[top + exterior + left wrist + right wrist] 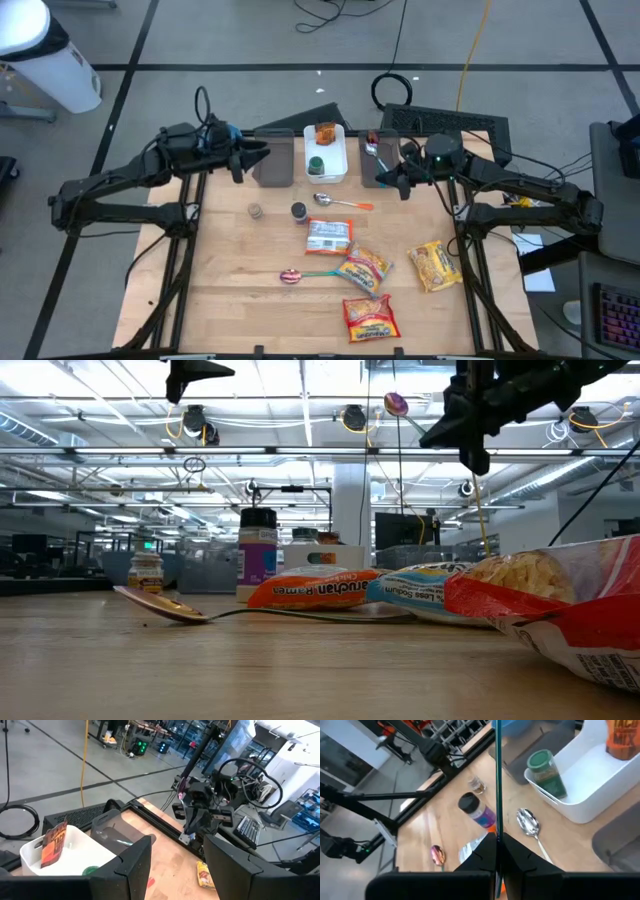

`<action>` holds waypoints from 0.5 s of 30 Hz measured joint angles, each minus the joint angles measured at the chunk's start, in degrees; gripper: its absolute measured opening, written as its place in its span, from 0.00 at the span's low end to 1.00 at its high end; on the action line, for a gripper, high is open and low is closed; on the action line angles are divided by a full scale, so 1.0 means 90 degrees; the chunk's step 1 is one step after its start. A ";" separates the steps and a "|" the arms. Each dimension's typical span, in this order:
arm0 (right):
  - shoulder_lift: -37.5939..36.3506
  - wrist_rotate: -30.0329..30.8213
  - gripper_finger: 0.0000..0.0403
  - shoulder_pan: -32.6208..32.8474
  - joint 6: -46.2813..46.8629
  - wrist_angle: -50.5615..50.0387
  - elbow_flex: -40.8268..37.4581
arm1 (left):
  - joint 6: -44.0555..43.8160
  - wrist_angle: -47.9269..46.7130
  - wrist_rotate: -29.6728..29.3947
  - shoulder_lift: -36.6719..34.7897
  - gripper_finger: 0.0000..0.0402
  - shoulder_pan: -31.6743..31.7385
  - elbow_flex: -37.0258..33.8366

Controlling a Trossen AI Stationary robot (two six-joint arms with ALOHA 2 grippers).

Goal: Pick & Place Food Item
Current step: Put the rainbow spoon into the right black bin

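A white bin [339,150] at the table's far side holds an orange seasoning packet [325,132] and a green-lidded jar [545,770]. Noodle and snack packets [362,268] lie flat on the near half of the table. My left gripper [258,152] hovers open and empty, high above the far left, beside a grey bin [272,160]. My right gripper [380,180] hovers shut above the far right, pointing toward the white bin. In the right wrist view a thin teal line [496,780] runs up from between its shut fingers. My right gripper is shut with the thin teal line [496,820] in the seam between its fingers. I cannot tell whether that is a held thing. It touches nothing else.
On the table lie a metal spoon [335,201], a pink-headed spoon [290,276], a small jar [257,211] and a dark-capped bottle [299,212]. There are also a blue-and-white packet [328,236], a yellow packet [433,265] and a red one [370,318]. A second grey bin [385,140] stands right of the white one.
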 joint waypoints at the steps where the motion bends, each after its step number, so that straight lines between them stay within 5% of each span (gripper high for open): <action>1: 0.0000 0.0073 0.00 0.0009 -0.0022 -0.0003 0.0000 | -0.0013 0.0006 -0.0001 0.0044 0.48 0.0000 0.0001; 15: 0.0015 0.0386 0.01 0.0007 0.0080 -0.0017 -0.0630 | -0.0696 0.0199 0.0021 0.0824 0.48 0.0000 0.0001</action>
